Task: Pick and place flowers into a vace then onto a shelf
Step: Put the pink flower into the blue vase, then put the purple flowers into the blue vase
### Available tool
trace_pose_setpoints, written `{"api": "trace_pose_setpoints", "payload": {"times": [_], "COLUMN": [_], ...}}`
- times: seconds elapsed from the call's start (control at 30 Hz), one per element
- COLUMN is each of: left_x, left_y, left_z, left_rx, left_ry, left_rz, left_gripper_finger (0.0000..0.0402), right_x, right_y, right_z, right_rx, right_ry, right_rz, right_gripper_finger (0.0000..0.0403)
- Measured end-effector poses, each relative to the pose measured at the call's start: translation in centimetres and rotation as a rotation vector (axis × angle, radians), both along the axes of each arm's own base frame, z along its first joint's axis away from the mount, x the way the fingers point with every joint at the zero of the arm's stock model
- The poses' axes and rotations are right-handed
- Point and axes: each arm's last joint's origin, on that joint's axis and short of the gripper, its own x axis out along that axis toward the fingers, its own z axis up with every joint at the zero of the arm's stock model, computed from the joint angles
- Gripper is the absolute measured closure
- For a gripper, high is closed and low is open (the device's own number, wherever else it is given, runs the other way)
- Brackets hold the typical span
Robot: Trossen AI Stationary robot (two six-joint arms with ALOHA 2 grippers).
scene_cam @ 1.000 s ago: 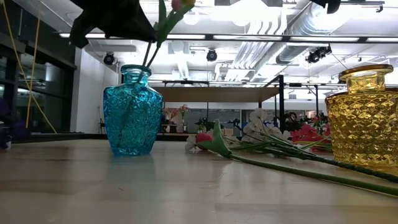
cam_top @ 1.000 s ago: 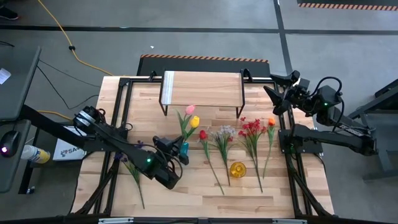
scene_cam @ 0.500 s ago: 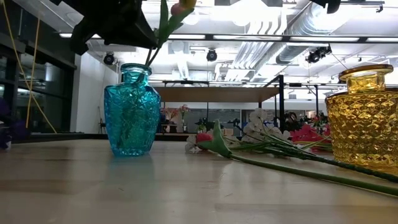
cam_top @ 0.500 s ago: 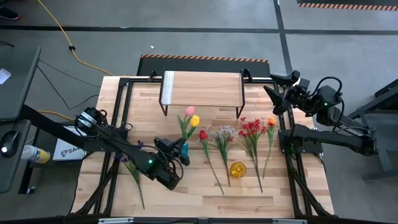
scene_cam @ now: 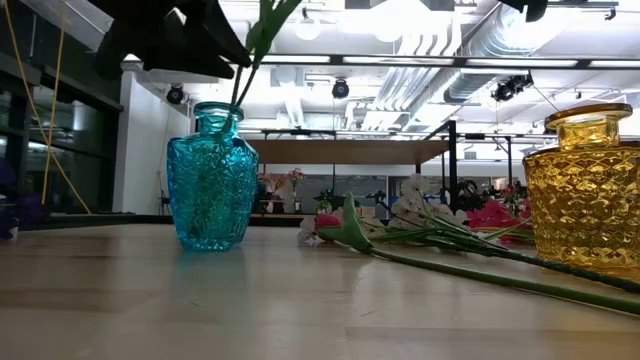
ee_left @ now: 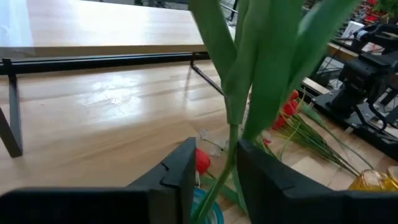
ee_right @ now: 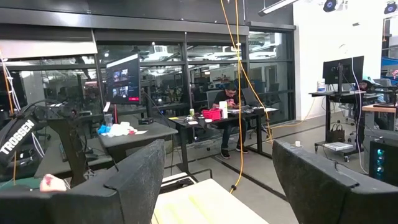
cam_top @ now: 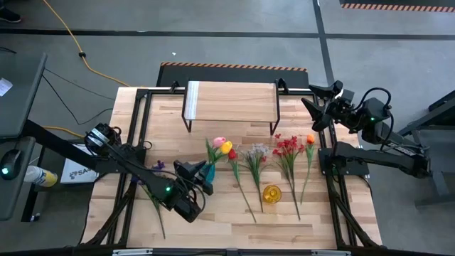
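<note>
Left claw [ee_left: 214, 180] narrowly parted around tulip stems [ee_left: 233, 134], grip uncertain; stems stand in blue glass vase [scene_cam: 212, 178] on worktop [cam_top: 220, 206]. Stems light, springy; vase fragile, slippery: grasp its neck. Right claw [ee_right: 217, 180] wide, empty.

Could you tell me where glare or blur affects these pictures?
Low view: bright ceiling lights silhouette the left gripper above the blue vase; the near tabletop is soft. Left wrist view: the tulip stems are close and blurred. High view: evenly lit.
</note>
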Motion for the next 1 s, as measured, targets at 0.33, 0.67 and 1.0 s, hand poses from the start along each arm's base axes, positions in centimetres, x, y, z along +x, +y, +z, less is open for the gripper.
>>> {"api": "trace_pose_setpoints", "payload": {"times": [0.33, 0.67, 1.0], "left_x": [-1.4, -5.6, -9.0], "left_y": [-0.5, -2.3, -4.8], "left_z": [1.5, 5.0, 6.2], "left_rx": [-0.003, -0.275, -0.913], "left_ry": [-0.018, 0.055, 0.178], "left_rz": [-0.038, -0.261, -0.370], "left_gripper_finger": [0.0236, 0.0262, 0.0300], "right_x": [0.0, 0.0, 0.0], "right_y": [0.0, 0.0, 0.0], "right_z": [0.0, 0.0, 0.0], "right_rx": [0.001, -0.003, -0.007], "right_ry": [-0.001, 0.002, 0.005], "right_rz": [0.002, 0.003, 0.002], "right_gripper_finger": [0.0116, 0.0116, 0.0116]}}
